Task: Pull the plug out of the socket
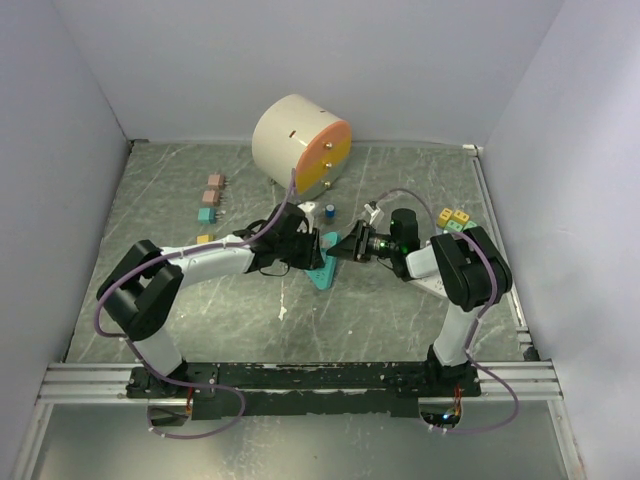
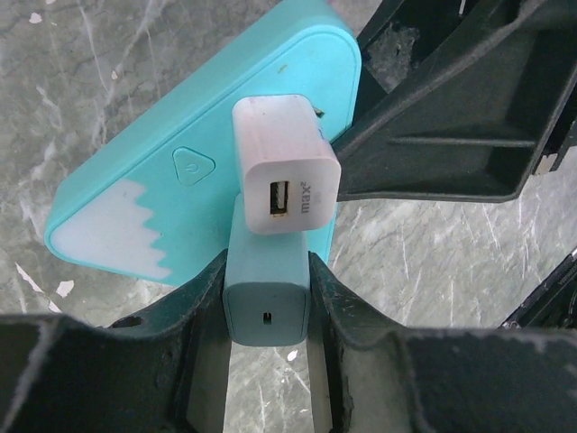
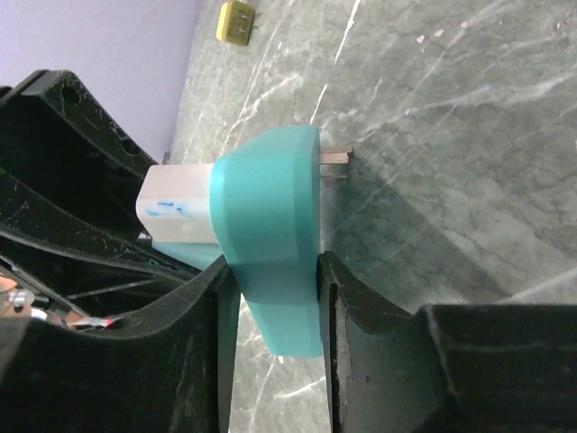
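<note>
We see left gripper (image 2: 268, 280) pinching teal plug (image 2: 268, 316) against the edge of the socket (image 2: 153, 189) | right gripper (image 3: 275, 271) clamped across the socket's body | white charger (image 2: 284, 167) seated on the socket's face

probably lab: walls (image 1: 300, 50) enclosing table (image 1: 400, 310)

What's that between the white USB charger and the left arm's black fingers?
A small teal plug, clamped by those fingers; the left wrist view shows it.
</note>
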Motion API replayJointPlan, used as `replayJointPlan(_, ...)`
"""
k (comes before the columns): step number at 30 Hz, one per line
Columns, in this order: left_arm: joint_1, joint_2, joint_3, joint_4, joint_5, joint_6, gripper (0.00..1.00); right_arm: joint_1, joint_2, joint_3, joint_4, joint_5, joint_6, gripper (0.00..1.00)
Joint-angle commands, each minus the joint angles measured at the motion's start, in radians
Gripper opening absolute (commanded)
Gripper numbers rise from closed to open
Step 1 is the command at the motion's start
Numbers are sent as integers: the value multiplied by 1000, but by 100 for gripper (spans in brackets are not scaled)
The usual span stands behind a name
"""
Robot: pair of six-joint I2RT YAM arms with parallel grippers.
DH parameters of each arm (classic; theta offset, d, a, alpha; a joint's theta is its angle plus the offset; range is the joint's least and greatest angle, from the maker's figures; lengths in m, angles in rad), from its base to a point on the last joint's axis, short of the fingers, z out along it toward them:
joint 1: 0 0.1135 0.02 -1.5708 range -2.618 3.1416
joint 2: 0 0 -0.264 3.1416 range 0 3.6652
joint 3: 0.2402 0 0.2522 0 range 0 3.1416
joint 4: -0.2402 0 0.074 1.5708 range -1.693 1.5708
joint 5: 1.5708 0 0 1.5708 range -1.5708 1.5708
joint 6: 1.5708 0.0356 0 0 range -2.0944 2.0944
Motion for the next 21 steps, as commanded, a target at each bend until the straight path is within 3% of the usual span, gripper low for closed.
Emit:
replayJointPlan(1, -7, -23, 0, 17, 61, -13, 7, 19, 49, 4, -6, 67, -36, 25)
replayJointPlan(3, -6, -35, 7, 0, 44, -6, 7, 19, 58, 7, -57, 104, -66, 11)
replayJointPlan(7, -7, -55, 65, -78, 4, 2, 7, 24, 51, 10, -168, 216, -152, 0)
replayJointPlan(13, -7, -108, 126, -113, 5, -19, 7, 40, 20, 21, -298, 397, -219, 0)
replayJointPlan(21, 10, -240, 71, -156, -32, -7, 7, 40, 39, 35, -343, 441, -218, 0)
